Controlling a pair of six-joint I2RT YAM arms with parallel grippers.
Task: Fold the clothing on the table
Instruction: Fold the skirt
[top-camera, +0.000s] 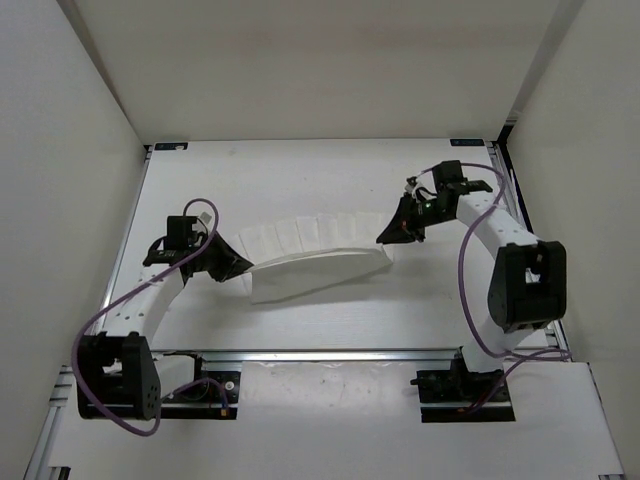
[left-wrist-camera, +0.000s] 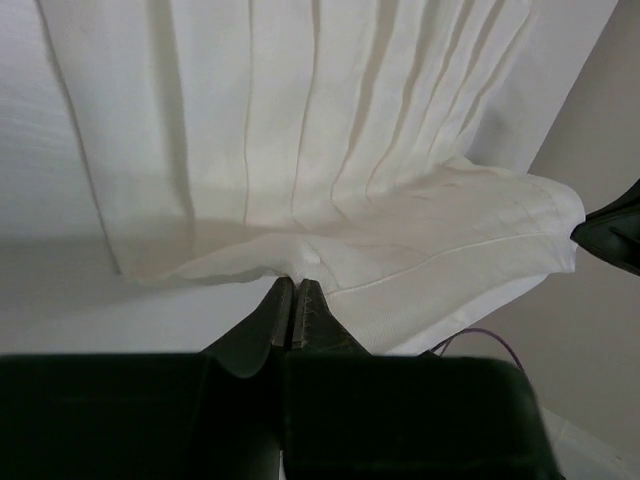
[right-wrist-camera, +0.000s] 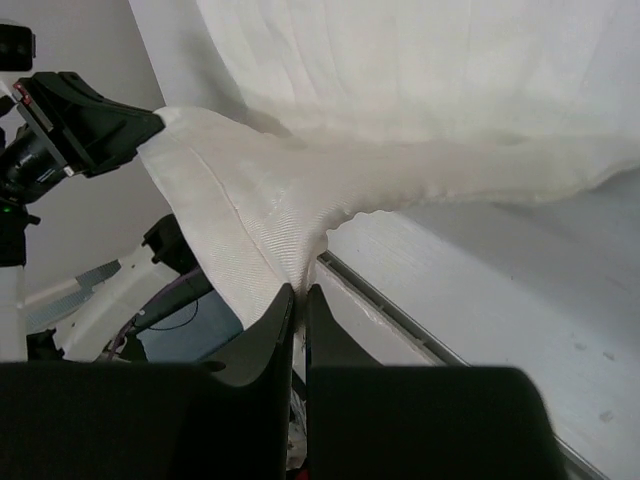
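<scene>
Fingers (left-wrist-camera: 262, 322) of the left gripper (top-camera: 243, 267) and right gripper (top-camera: 387, 238) pinch the left and right ends of the pleated white clothing (top-camera: 315, 262), which lies across the middle of the table (top-camera: 300, 180). A fold seems under way; next, both should carry the lifted edge across evenly.

hidden: edge of white pleated thin-fabric garment (left-wrist-camera: 330, 150) inside left jaws | likewise inside right jaws | cut off: cloth ahead of both jaws runs past each wrist view's top edge

No readable text, labels or numbers anywhere.
</scene>
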